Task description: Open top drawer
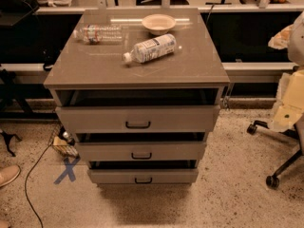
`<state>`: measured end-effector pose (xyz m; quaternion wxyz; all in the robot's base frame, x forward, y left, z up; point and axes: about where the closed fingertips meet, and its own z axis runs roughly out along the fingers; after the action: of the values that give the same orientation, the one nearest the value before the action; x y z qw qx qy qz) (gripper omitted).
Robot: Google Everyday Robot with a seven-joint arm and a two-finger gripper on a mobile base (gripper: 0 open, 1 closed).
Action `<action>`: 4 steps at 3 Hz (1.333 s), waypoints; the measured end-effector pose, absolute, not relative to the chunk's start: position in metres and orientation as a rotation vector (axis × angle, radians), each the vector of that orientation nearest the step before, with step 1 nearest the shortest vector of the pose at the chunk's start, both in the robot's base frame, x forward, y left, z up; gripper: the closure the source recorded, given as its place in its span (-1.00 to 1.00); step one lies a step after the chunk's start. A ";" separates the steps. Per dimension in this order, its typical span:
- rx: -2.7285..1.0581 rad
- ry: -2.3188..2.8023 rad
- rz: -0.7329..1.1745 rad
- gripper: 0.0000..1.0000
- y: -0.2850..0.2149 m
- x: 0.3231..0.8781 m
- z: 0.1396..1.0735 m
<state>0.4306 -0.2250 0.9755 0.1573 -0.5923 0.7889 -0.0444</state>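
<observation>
Top drawer (95, 120) stands pulled partly out, black handle (138, 124) untouched. Gripper (285, 36) at 2 o'clock by frame edge, well apart; open or closed, cannot tell.

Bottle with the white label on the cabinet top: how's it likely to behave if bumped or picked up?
The white-label bottle lies on its side on the glossy cabinet top, so a bump would probably roll it. It looks like thin plastic, so likely light and squashable under a firm grip. The hand is not in view.
</observation>
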 end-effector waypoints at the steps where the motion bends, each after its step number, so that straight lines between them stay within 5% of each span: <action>1: -1.719 2.240 -0.064 -1.00 -0.222 0.423 0.942; 3: -1.796 2.200 0.402 -1.00 -0.170 0.421 0.776; 4: -1.797 2.200 0.402 -1.00 -0.170 0.421 0.776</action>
<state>0.4213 -0.1698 0.7760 0.1362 -0.6205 0.7597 0.1388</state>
